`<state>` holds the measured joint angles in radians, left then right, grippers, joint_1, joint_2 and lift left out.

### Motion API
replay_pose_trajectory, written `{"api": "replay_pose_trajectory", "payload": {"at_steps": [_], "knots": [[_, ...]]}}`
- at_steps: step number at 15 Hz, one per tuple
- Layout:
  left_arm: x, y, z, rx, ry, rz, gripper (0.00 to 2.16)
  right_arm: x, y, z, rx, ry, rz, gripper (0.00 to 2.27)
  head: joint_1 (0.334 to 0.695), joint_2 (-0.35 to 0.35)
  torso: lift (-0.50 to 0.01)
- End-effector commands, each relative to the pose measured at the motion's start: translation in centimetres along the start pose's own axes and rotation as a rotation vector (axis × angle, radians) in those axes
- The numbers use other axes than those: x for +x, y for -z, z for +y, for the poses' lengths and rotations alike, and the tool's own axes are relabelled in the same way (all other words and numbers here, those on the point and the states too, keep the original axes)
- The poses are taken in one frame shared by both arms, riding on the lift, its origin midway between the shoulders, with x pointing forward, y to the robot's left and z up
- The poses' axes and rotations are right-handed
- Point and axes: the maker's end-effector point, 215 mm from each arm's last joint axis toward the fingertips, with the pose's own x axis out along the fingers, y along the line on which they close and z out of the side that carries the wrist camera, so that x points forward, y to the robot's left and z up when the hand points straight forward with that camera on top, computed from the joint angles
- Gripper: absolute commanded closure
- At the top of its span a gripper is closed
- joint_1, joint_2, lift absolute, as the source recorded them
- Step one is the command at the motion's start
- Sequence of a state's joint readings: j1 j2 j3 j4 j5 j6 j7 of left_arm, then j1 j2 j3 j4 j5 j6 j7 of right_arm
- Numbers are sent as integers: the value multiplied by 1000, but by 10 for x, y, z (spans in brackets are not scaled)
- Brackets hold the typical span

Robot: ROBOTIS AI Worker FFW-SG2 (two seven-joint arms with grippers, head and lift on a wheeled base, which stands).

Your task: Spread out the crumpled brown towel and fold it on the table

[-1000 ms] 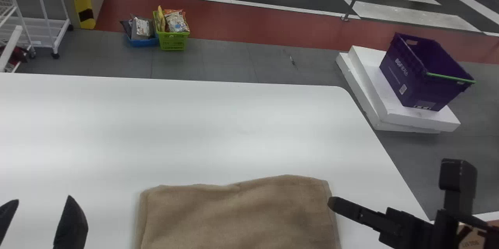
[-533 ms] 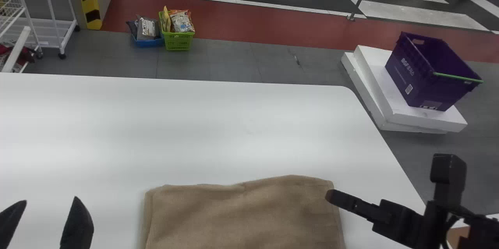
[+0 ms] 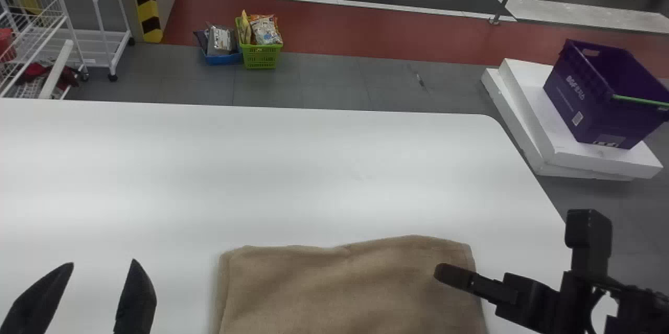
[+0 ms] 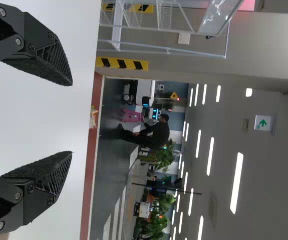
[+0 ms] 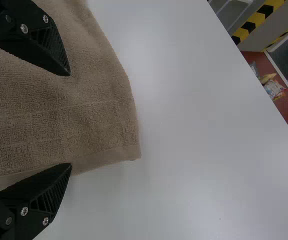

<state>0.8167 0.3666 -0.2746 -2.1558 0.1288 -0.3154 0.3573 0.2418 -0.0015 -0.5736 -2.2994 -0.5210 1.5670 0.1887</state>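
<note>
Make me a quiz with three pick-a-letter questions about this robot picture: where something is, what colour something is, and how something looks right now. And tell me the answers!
1. Where is the towel?
A) On the floor
B) On the table
C) In a basket

2. What colour is the crate on the white slabs?
A) Purple
B) Orange
C) White

3. How is the left gripper?
A) Shut, with nothing in it
B) Shut on the towel
C) Open, with nothing in it

Answers:
1: B, because the head view shows the brown cloth lying on the white tabletop.
2: A, because its sides are purple in the head view.
3: C, because the left wrist view shows its two black fingers wide apart with nothing between them.
</note>
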Motion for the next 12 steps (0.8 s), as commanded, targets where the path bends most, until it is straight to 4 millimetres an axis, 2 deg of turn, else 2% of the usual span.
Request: {"api": "replay_pose_trajectory", "payload": {"at_steps": [1, 4, 7, 11, 12], "knots": [[1, 1, 1, 2, -1, -1, 410, 13, 8, 1, 21, -12, 35, 208, 695, -205, -127], [0, 1, 1, 0, -3, 1, 410, 18, 8, 11, 9, -29, 41, 350, 695, -187, -127], [0, 3, 4, 2, -6, 3, 410, 21, 3, 21, -4, -45, 37, 637, 695, -171, -127], [1, 2, 5, 2, -11, -1, 410, 20, 1, 27, 3, -77, 34, 1288, 695, -150, -127], [1, 2, 5, 1, -12, -1, 410, 19, 0, 26, 12, -84, 31, 1359, 695, -146, -127]]}}
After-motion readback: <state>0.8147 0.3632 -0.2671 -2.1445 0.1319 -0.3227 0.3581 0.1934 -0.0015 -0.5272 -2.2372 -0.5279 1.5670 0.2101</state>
